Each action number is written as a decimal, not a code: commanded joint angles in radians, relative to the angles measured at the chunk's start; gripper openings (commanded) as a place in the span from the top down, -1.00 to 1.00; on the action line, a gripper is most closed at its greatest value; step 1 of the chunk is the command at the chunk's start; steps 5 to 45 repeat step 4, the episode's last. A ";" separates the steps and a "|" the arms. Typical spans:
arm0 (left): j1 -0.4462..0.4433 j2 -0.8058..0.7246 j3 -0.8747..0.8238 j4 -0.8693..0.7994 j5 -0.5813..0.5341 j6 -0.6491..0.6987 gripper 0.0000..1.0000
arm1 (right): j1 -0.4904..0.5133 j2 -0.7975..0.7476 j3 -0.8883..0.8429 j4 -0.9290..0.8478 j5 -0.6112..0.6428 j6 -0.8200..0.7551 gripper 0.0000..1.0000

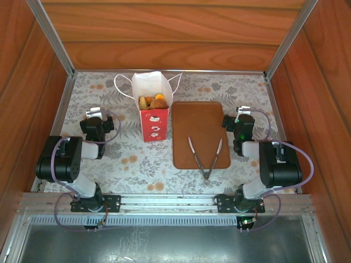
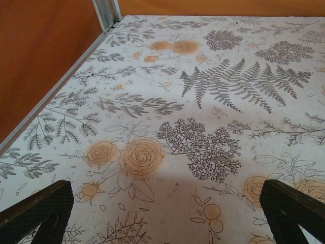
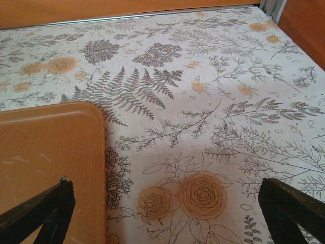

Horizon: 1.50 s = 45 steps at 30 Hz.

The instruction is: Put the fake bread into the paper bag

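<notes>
The paper bag (image 1: 153, 121) stands upright at the back middle of the table, white above and red below, with cord handles. Golden-brown fake bread (image 1: 152, 101) fills its open top. My left gripper (image 1: 94, 116) rests well to the bag's left, over the flowered cloth. In the left wrist view its fingers (image 2: 35, 211) stand wide apart with nothing between them, so the left gripper (image 2: 170, 213) is open. My right gripper (image 1: 243, 115) sits by the tray's right edge. It is the same for the right gripper (image 3: 167, 213): open, only cloth between its fingertips (image 3: 292, 206).
A brown tray (image 1: 201, 137) lies right of the bag with metal tongs (image 1: 205, 159) on it; the tray's corner (image 3: 45, 162) reaches under my right gripper's left finger. Wooden walls and metal rails (image 1: 55, 41) enclose the table on three sides.
</notes>
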 commanded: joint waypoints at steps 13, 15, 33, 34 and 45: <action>0.011 -0.009 0.011 0.019 -0.014 -0.004 -1.00 | -0.006 -0.009 0.001 0.022 -0.006 -0.011 -0.99; 0.011 -0.009 0.011 0.019 -0.014 -0.004 -1.00 | -0.006 -0.009 0.001 0.022 -0.006 -0.011 -0.99; 0.011 -0.009 0.011 0.019 -0.014 -0.004 -1.00 | -0.006 -0.009 0.001 0.022 -0.006 -0.011 -0.99; 0.011 -0.009 0.011 0.019 -0.014 -0.004 -1.00 | -0.006 -0.009 0.001 0.022 -0.006 -0.011 -0.99; 0.011 -0.009 0.011 0.019 -0.014 -0.004 -1.00 | -0.006 -0.009 0.001 0.022 -0.006 -0.011 -0.99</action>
